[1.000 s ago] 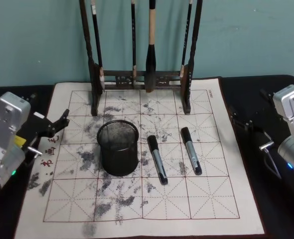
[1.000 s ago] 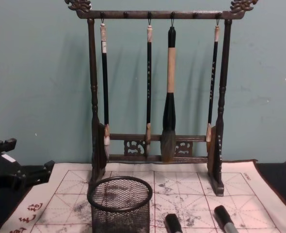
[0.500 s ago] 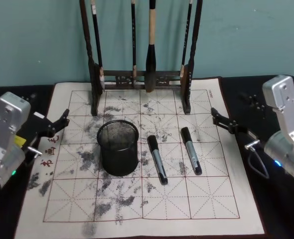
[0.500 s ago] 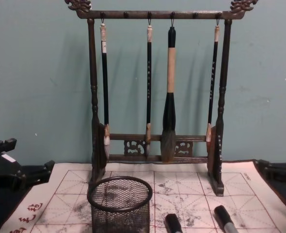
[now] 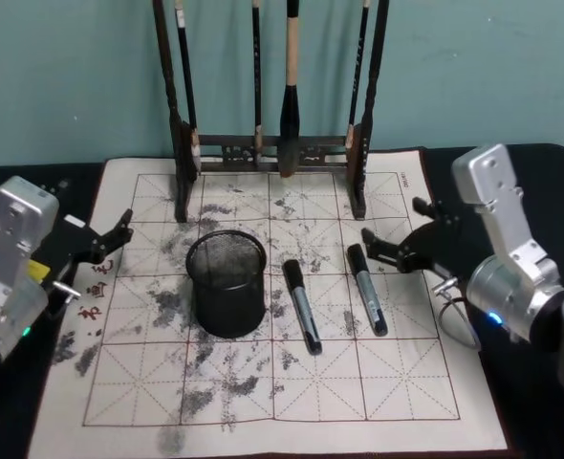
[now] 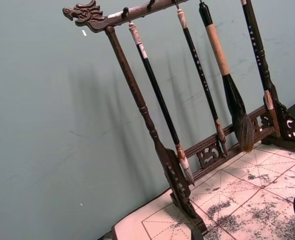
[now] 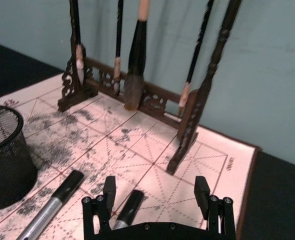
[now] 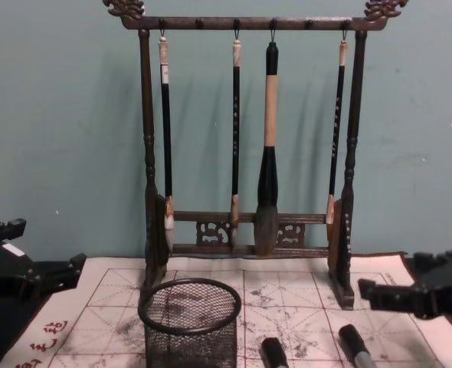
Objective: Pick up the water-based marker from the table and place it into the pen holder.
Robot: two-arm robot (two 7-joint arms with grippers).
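a dark tabletop [image 5: 550,158] carries a cream, grid-lined cloth mat [image 5: 397,382] smudged with grey ink, with red characters along its left edge. near the mat's middle stands the small black wire-mesh pen holder with a solid rim [image 5: 227,308], upright and with no pen showing above its rim. two water-based markers lie flat on the mat to its right, both with black caps pointing toward the far side and grey barrels. the left marker [image 5: 301,306] lies just beside the holder without touching it, and the right marker [image 5: 366,289] lies a little further right, roughly parallel and apart from the first. at the far edge of the mat stands a tall dark wooden brush rack with carved ends [image 8: 245,23], with four calligraphy brushes [image 8: 267,146] hanging from its top bar. the right gripper [image 5: 392,220] reaches in over the right part of the mat with its two fingers spread wide and nothing between the pads. it sits just behind the cap of the right marker. in the right wrist view that cap [image 7: 132,200] lies below the gap between the fingers, nearer one of them, and in the chest view the gripper [image 8: 398,290] hangs above the marker [image 8: 354,345], not touching it. the left gripper [image 5: 118,234] is off at the left edge of the mat beside the red characters, fingers parted and empty, well apart from the holder and both markers.
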